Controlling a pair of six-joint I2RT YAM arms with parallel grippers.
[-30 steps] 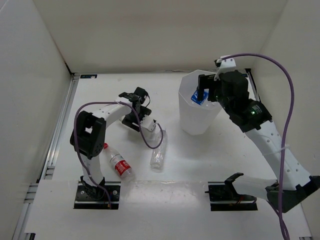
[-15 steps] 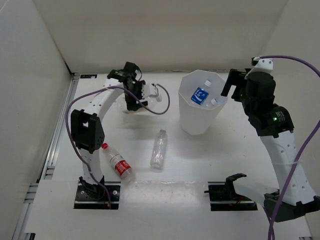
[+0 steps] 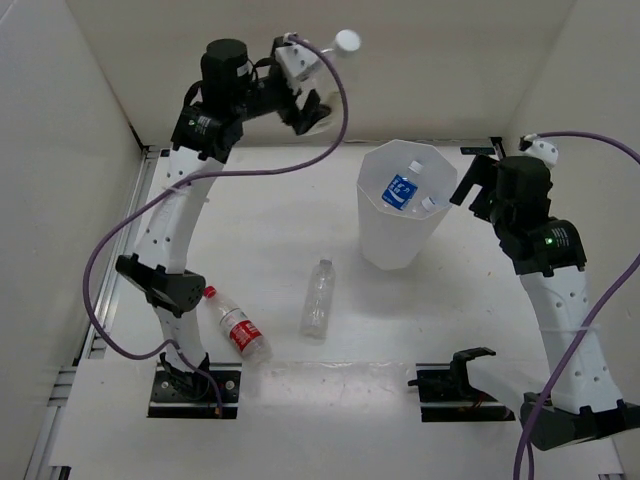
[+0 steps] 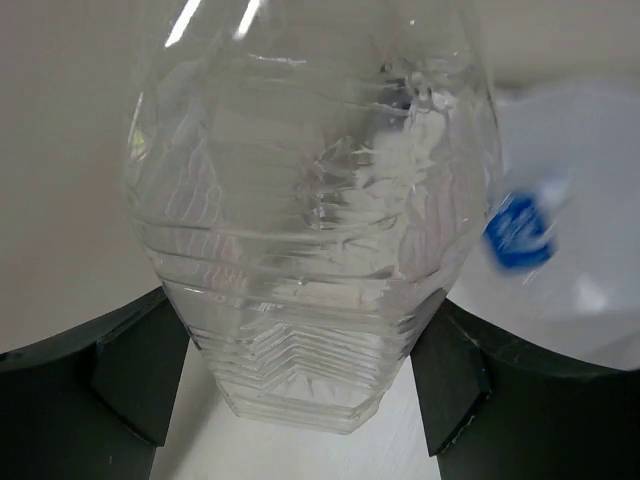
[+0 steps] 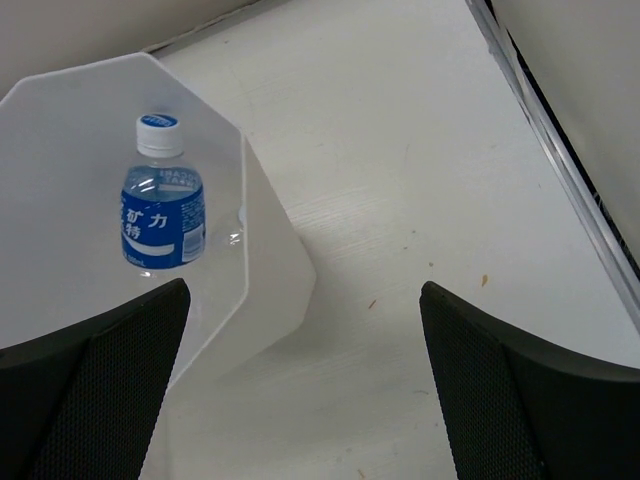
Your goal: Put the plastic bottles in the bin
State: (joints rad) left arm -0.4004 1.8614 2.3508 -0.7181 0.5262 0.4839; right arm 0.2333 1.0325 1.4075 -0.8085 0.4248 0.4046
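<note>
The gap between your left fingers (image 4: 120, 385) is filled by the clear bottle (image 4: 310, 220), so nothing else fits there. Ahead and to their right, the bin (image 4: 600, 150) shows its open mouth, with a blue-label bottle (image 4: 520, 232) inside. Your right fingers (image 5: 515, 400) stand apart, with bare tabletop (image 5: 380, 200) ahead between them. The bin's wall blocks the way ahead-left of them, and the enclosure wall (image 5: 590, 90) closes off the far right.

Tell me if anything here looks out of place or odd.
Two bottles lie on their sides on the table: the red-labelled bottle at the near left and an unlabelled bottle mid-table. The left gripper holds a third bottle aloft. The bin stands upright; no spill visible.
</note>
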